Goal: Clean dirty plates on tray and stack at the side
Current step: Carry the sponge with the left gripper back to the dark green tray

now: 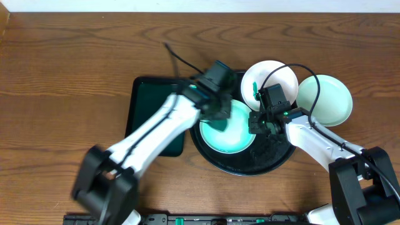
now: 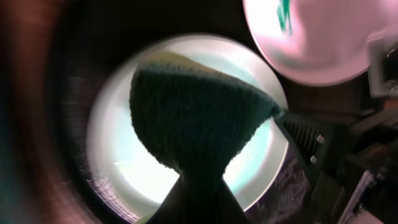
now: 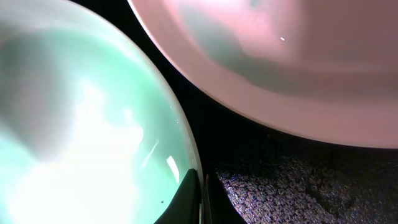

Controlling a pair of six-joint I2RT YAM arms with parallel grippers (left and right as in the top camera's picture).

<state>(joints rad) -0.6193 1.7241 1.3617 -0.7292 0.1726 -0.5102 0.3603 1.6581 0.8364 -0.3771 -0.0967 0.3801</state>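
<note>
The left claw (image 1: pixel 215 112) is over the middle of the black tray (image 1: pixel 275 159), pressed together on a bunched dark green cloth (image 2: pixel 193 118). The cloth hangs above the mint plate (image 1: pixel 234 140), which sits on the tray straight beneath that claw. So nothing needs reaching for: the plate is directly under the cloth, and I'd say the wipe is a matter of coming down and sweeping across its face.

On the plate's right edge sits the right claw (image 1: pixel 257 122), fingers pressed together right at the rim. I can't tell whether it pinches the rim or only braces against it, but it looks placed to steady the plate.

Just beyond, at the tray's far edge, is the smeared plate (image 1: pixel 275 78), green mark showing, nearer the right arm than the left. The third plate (image 1: pixel 325 100) rests off the tray on the table (image 1: pixel 62 75), to the right. Being round, none of them has a long axis to line up.
</note>
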